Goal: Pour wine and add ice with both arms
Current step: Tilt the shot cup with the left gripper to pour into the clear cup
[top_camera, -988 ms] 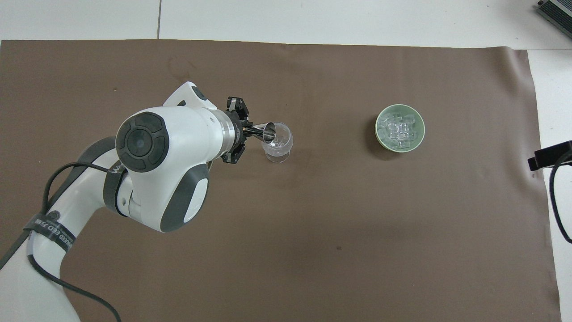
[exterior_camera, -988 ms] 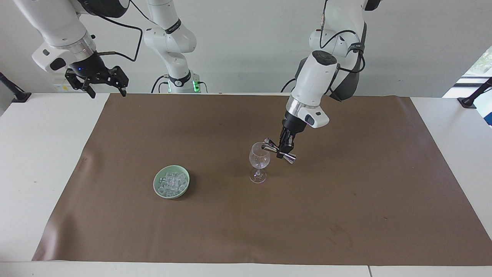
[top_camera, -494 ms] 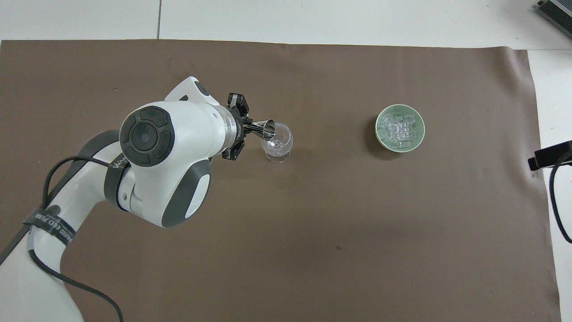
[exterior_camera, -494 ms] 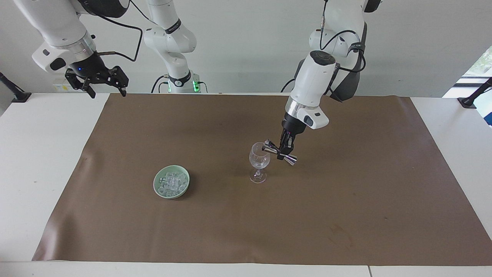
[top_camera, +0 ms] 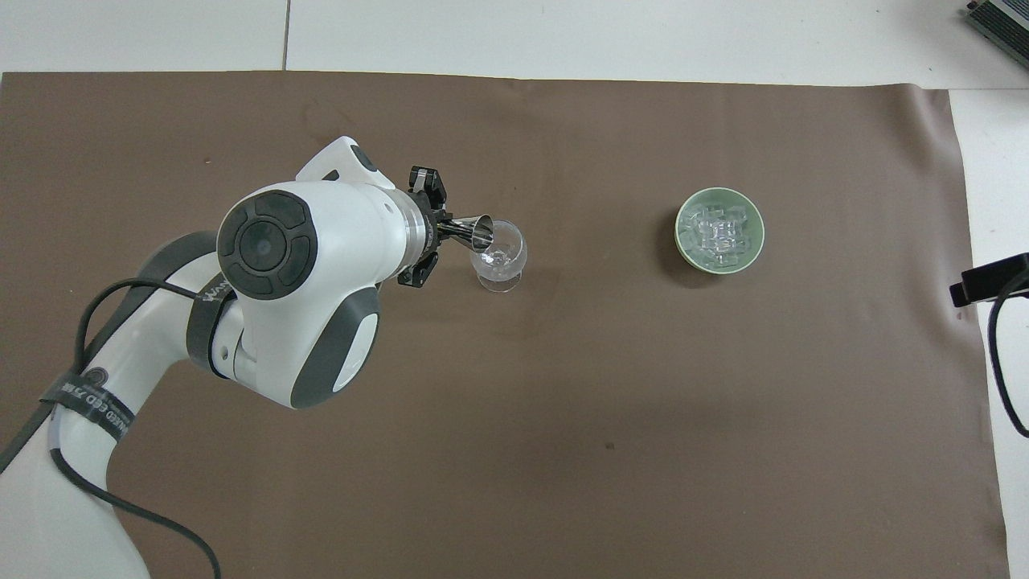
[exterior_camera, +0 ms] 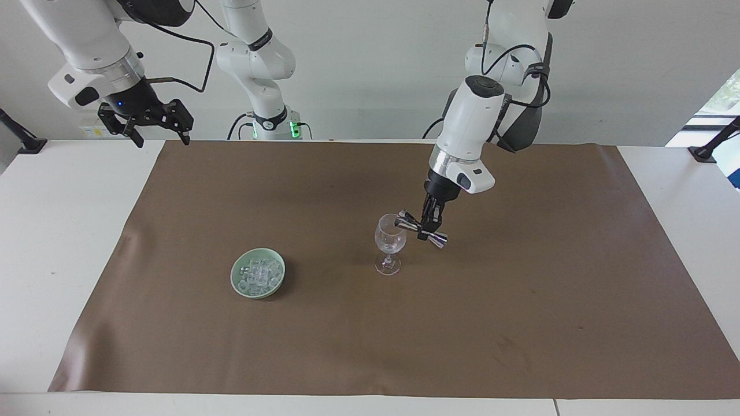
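Glassy ice (exterior_camera: 258, 274) cubes heap in a green bowl (exterior_camera: 236, 281); left end effector (exterior_camera: 428, 226) clamps a jigger (exterior_camera: 437, 236), right end effector (exterior_camera: 157, 128) gapes.

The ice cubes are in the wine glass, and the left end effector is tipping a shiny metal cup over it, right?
Not quite. The ice sits in the green bowl, as the facing view shows. The rest holds: the left end effector tips the shiny metal cup over the wine glass.

Bare mat (exterior_camera: 520, 323) around glass (exterior_camera: 389, 240), bowl (exterior_camera: 258, 273)
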Action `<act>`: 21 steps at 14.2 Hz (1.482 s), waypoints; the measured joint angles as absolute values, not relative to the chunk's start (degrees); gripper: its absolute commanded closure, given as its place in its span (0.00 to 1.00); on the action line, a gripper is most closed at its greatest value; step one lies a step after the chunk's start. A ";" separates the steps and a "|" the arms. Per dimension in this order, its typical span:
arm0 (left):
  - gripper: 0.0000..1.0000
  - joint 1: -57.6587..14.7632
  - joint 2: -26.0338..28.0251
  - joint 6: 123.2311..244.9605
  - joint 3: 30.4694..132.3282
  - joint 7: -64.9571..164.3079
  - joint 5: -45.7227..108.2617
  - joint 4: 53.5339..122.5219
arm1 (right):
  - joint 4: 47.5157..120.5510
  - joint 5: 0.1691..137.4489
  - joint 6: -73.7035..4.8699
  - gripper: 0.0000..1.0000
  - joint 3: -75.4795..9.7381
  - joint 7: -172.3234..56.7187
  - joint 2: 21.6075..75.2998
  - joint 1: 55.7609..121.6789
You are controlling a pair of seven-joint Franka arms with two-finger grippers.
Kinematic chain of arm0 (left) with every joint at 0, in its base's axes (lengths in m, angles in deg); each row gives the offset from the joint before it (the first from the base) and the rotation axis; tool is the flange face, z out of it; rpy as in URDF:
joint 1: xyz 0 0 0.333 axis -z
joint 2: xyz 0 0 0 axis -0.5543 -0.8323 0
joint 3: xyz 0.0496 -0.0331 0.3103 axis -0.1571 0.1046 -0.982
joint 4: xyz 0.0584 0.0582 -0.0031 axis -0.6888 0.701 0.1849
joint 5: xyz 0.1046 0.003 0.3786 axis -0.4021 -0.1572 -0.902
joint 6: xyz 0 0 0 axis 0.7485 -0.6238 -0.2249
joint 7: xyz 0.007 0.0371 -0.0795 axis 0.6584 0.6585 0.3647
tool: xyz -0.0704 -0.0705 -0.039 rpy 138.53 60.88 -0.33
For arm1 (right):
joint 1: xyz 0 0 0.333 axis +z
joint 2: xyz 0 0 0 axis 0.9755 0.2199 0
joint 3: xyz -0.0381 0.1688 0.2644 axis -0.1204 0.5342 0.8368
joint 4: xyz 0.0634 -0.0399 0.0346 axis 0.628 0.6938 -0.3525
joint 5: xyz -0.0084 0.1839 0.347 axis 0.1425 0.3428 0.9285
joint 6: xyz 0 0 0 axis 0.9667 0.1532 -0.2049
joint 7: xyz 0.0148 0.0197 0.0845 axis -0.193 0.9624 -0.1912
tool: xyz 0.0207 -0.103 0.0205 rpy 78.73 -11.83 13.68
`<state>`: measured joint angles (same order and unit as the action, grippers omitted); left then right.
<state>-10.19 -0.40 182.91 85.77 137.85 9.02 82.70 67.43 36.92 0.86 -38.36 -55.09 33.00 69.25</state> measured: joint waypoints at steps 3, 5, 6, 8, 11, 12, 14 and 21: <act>1.00 -10.19 -0.40 182.68 85.77 137.85 8.66 82.63 | 67.43 36.92 0.86 0.00 -38.36 -55.09 33.00 69.25; 1.00 -10.19 -0.40 182.57 85.77 137.85 8.60 82.60 | 67.43 36.92 0.86 0.00 -38.36 -55.09 33.00 69.25; 1.00 -10.19 -0.40 182.54 85.77 137.85 8.56 82.59 | 67.43 36.92 0.86 0.00 -38.36 -55.09 33.00 69.25; 1.00 -10.19 -0.40 182.46 85.77 137.85 8.54 82.57 | 67.43 36.92 0.86 0.00 -38.36 -55.09 33.00 69.25; 1.00 -10.19 -0.40 182.40 85.77 137.85 8.11 82.56 | 67.43 36.92 0.86 0.00 -38.36 -55.09 33.00 69.25; 1.00 -10.18 -0.40 182.38 85.77 137.85 7.97 82.56 | 67.43 36.92 0.86 0.00 -38.36 -55.09 33.00 69.25; 1.00 -10.14 -0.40 182.37 85.77 137.85 7.56 82.55 | 67.43 36.92 0.86 0.00 -38.36 -55.09 33.00 69.25; 1.00 -9.91 -0.40 182.17 85.84 137.85 6.04 82.46 | 67.43 36.92 0.86 0.00 -38.36 -55.09 33.00 69.25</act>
